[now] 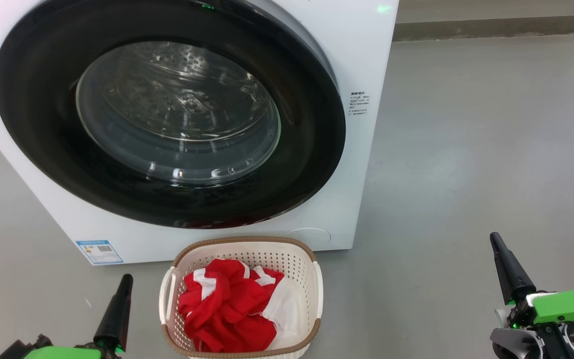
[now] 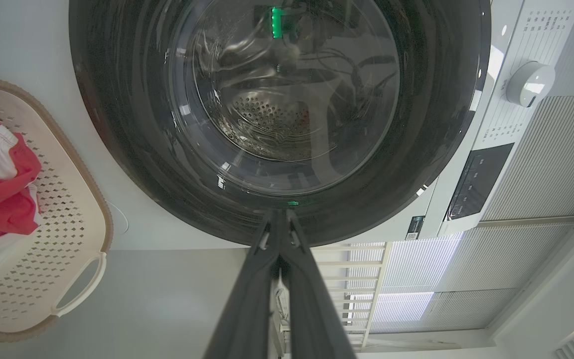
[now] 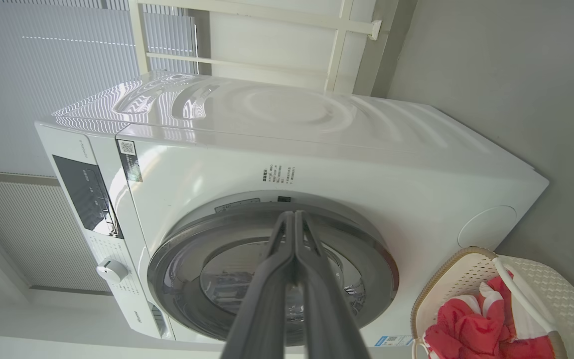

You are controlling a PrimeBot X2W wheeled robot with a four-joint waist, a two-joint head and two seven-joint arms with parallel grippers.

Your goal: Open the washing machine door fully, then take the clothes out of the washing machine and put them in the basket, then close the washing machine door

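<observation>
Clothes (image 1: pixel 222 309) in basket (image 1: pixel 247 243); door (image 1: pixel 167 199) looks shut.
L end effector (image 1: pixel 126 280) & R end effector (image 1: pixel 495 242) pinched closed, empty; fabric soft, light, door rim slick.

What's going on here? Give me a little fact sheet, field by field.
washing machine door: shut against the white washing machine
drum: no red fabric seen through the glass
clothes: red and white, heaped in the basket
basket: on the floor, before the machine
left end effector: shut, empty, left of basket
right end effector: shut, empty, far right
</observation>
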